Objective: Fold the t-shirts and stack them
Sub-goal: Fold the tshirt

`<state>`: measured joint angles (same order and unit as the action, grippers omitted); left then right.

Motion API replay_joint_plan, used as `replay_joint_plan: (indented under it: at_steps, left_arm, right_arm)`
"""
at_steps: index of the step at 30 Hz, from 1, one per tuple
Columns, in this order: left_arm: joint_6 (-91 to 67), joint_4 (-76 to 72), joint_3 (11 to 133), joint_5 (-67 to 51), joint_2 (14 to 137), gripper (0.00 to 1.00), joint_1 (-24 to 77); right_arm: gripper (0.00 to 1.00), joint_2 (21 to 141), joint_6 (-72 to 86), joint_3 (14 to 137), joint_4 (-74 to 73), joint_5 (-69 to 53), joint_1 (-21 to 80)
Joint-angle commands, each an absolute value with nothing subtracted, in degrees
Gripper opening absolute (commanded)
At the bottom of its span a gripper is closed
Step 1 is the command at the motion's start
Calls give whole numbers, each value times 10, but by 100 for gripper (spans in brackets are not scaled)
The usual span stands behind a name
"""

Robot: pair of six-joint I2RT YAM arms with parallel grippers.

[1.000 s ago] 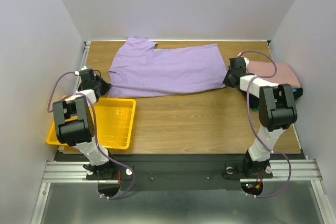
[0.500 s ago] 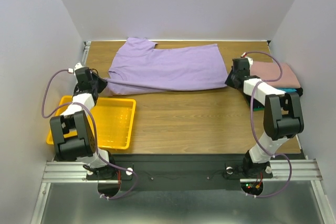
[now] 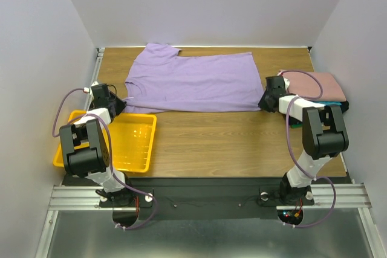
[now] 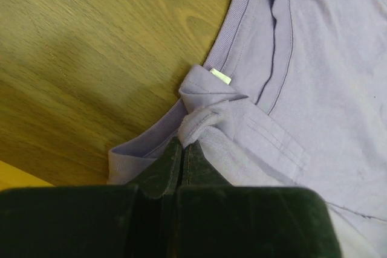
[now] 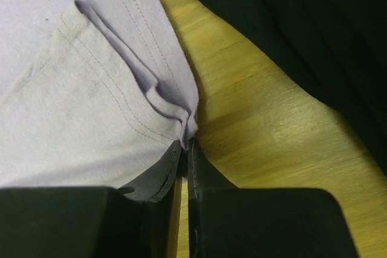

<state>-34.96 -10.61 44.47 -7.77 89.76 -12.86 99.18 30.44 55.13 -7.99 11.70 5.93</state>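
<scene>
The lavender t-shirt (image 3: pixel 193 83) lies spread flat across the back of the table, collar to the left and hem to the right. My left gripper (image 3: pixel 121 102) is low at its left end, shut on a bunch of collar cloth (image 4: pixel 202 119) right at its tips (image 4: pixel 183 143). My right gripper (image 3: pixel 263 102) is low at the shirt's near right corner. A fold of the hem (image 5: pixel 181 119) sits at its tips (image 5: pixel 188 142), with only a thin slit between the fingers. Folded dusty-pink (image 3: pixel 320 83), teal (image 3: pixel 343 106) and black (image 5: pixel 302 28) shirts are stacked at the right edge.
A yellow plastic tray (image 3: pixel 151 140) sits at the near left, just in front of the left gripper. The folded stack lies right beside the right gripper. Walls close in the table on the left, back and right.
Both grippers have stayed low, and the lavender shirt still lies flat. A thin slit has appeared between the right fingers.
</scene>
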Motion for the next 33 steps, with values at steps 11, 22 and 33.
replay_joint_plan:
  at_steps: [11,22,33]
  left_arm:
    - [-330,-3,468,-22,752,89,-132]
    - [-303,-21,540,-39,708,99,-77]
    - [-284,-25,664,-76,972,99,21]
  right_arm:
    - [88,881,290,572,-96,96,54]
    - [100,914,221,656,-104,-44,83]
    - [100,1078,222,772,-103,-47,93]
